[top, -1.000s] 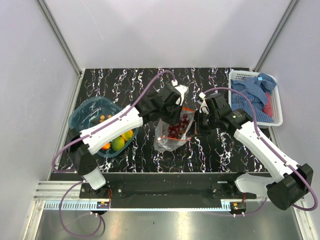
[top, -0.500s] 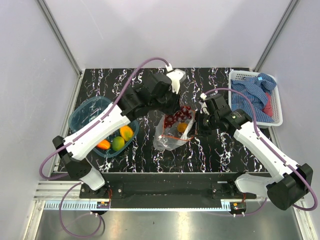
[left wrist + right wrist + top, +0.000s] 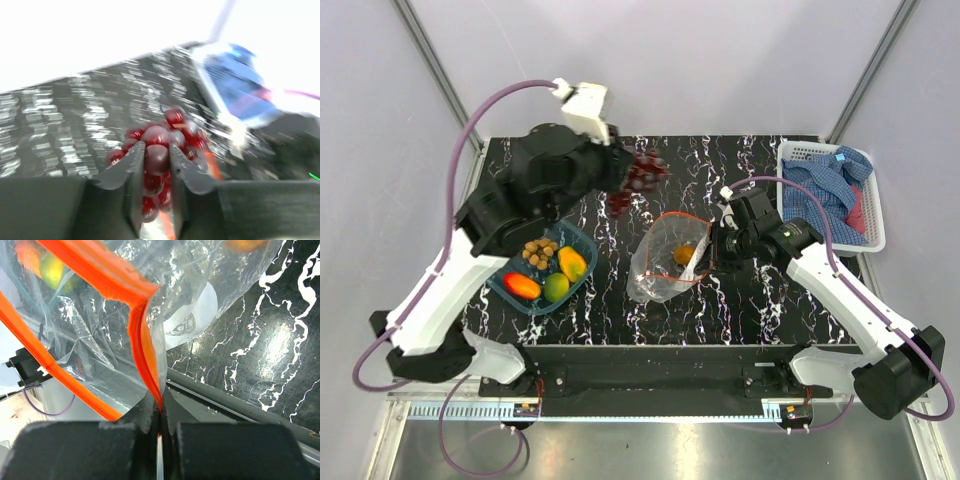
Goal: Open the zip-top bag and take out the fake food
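Note:
The clear zip-top bag with its orange-red zip strip stands open at the table's middle; one orange fruit lies inside. My right gripper is shut on the bag's zip edge, its jaws pinched on the strip in the right wrist view. My left gripper is shut on the dark purple-red grapes, held high above the table left of the bag; the left wrist view shows one grape between the jaws. Two mangoes, a green fruit and tan balls lie in the blue tub.
A white basket with a blue checked cloth stands at the back right. The blue tub sits at the left of the black marbled table. Grey walls enclose the back and sides.
My left gripper has lifted the grapes out of the bag and swung them up and to the left. The bag's mouth now stands open with only the orange inside. The right arm has held still.

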Controlling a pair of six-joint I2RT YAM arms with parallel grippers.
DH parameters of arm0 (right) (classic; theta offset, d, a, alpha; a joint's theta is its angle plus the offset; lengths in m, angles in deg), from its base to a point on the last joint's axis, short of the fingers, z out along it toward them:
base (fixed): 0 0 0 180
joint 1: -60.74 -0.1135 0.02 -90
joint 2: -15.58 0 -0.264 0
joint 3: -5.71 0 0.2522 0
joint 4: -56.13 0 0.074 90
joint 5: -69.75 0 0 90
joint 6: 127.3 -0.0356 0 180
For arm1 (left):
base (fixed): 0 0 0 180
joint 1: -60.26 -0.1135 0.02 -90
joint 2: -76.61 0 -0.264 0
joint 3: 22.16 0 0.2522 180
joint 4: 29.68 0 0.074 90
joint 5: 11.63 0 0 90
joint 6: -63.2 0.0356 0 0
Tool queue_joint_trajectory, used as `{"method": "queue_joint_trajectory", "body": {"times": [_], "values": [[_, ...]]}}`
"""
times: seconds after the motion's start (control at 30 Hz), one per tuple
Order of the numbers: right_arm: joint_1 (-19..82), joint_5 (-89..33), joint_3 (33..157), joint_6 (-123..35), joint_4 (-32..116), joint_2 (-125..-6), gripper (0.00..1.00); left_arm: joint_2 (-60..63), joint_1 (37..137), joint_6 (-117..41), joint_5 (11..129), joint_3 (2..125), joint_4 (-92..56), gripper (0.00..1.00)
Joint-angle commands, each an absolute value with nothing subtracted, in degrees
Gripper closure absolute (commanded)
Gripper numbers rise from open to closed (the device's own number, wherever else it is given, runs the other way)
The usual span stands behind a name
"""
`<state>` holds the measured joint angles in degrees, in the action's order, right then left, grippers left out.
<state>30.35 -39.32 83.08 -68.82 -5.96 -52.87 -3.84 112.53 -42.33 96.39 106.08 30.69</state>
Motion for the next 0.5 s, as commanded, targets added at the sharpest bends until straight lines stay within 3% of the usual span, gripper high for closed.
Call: {"method": "queue_joint_trajectory", "body": {"times": [0.0,0.23,0.3,0.37,0.47], "values": [[30.15,-39.58,83.98,-68.5,-5.79,-53.07,1.0,1.1,106.09,-40.77,117.36,100.95,27.32,0.69],[30.15,-39.76,84.07,-68.32,-5.79,-52.72,1.0,7.61,86.56,-50.17,118.98,86.37,26.79,0.66],[30.15,-39.67,83.98,-68.32,-5.88,-52.54,1.0,8.84,81.83,-53.42,118.71,81.53,26.62,0.71],[30.15,-39.67,83.98,-68.15,-5.88,-52.54,1.0,8.67,79.78,-54.57,118.01,77.76,26.18,0.78],[30.15,-40.02,84.07,-67.88,-5.88,-52.36,1.0,7.71,77.58,-55.81,111.9,75.03,27.94,0.74]]}}
